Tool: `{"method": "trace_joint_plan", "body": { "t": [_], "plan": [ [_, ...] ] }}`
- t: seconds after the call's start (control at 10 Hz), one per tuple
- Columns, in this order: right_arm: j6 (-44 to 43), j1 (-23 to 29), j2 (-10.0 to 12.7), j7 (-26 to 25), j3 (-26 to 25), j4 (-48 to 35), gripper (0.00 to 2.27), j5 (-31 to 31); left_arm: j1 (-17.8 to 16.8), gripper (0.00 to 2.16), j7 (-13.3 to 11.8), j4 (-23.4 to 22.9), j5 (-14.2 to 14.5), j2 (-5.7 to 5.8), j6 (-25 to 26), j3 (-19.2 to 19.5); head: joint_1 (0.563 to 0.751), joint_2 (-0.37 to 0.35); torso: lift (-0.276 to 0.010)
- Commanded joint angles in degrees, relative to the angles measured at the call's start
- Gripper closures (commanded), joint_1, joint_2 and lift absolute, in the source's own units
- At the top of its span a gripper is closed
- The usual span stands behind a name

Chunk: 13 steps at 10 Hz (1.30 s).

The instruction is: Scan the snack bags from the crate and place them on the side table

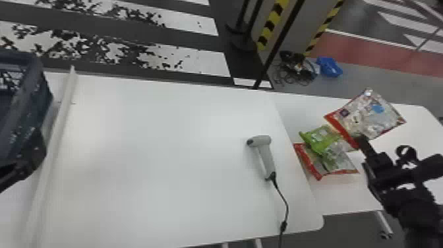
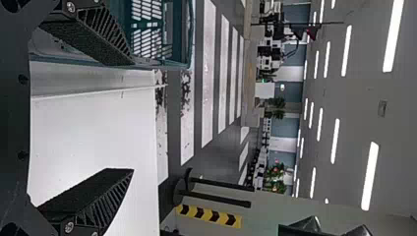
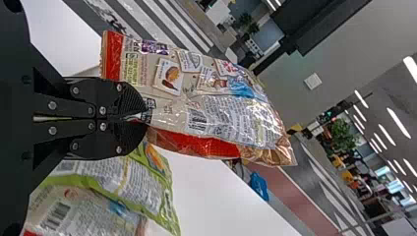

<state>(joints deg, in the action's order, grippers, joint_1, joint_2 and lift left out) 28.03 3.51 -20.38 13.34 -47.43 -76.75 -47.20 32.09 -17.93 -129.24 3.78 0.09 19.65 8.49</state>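
Right gripper (image 1: 360,141) is pretty much closed, fingers pinched together on a red-edged bag (image 1: 372,113), and that's over the side table (image 1: 342,198). Just beside it, a green bag (image 1: 321,138) is lying partly on top of another red-trimmed bag (image 1: 339,166). Left gripper (image 1: 34,148) is wide open with nothing in it, by the crate (image 1: 24,112). Scanner (image 1: 266,156)'s on the big table (image 1: 158,148), near the side table.
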Motion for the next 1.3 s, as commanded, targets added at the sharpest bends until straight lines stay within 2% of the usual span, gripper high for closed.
{"method": "trace_joint_plan", "body": {
  "t": [0.0,0.1,0.2,0.3,0.6,0.8,1.0,1.2],
  "plan": [
    [-3.3,-1.3,-3.4,0.1,0.8,7.1,1.93,-1.7,0.4,0.10,-0.3,-0.4,0.0,-0.24,0.0,-0.3,0.695,-0.350,-0.094],
    [-3.1,-2.2,-6.0,0.4,2.1,10.8,1.39,-1.9,0.7,0.10,-0.3,-0.7,0.0,-0.24,0.0,-0.6,0.695,-0.350,-0.094],
    [-3.1,-3.4,-7.8,1.0,3.0,13.7,0.56,-1.8,1.2,0.10,-0.3,-1.1,0.0,-0.24,0.0,-0.7,0.695,-0.350,-0.094],
    [-3.1,-4.2,-9.3,1.2,4.4,15.8,0.00,-1.8,1.5,0.10,-0.5,-1.3,0.0,-0.24,0.0,-0.7,0.695,-0.350,-0.094],
    [-4.2,-3.5,-8.9,1.9,4.4,14.5,0.06,-1.9,1.6,0.10,-0.5,-1.5,0.1,-0.24,0.0,-0.7,0.695,-0.350,-0.094],
    [-5.7,0.3,-7.0,1.9,3.7,6.5,0.06,-2.0,1.6,0.10,-0.5,-1.7,0.2,-0.24,0.0,-0.6,0.695,-0.350,-0.094],
    [-7.3,6.8,-0.5,1.9,3.3,-8.8,0.06,-1.0,1.6,0.10,-0.5,-2.5,0.3,-0.24,0.0,-0.8,0.695,-0.350,-0.094],
    [-17.3,15.8,7.6,1.8,5.9,-24.8,0.06,0.5,1.7,0.10,-0.2,-3.0,0.4,-0.24,0.0,-1.5,0.695,-0.350,-0.094]
  ]
}}
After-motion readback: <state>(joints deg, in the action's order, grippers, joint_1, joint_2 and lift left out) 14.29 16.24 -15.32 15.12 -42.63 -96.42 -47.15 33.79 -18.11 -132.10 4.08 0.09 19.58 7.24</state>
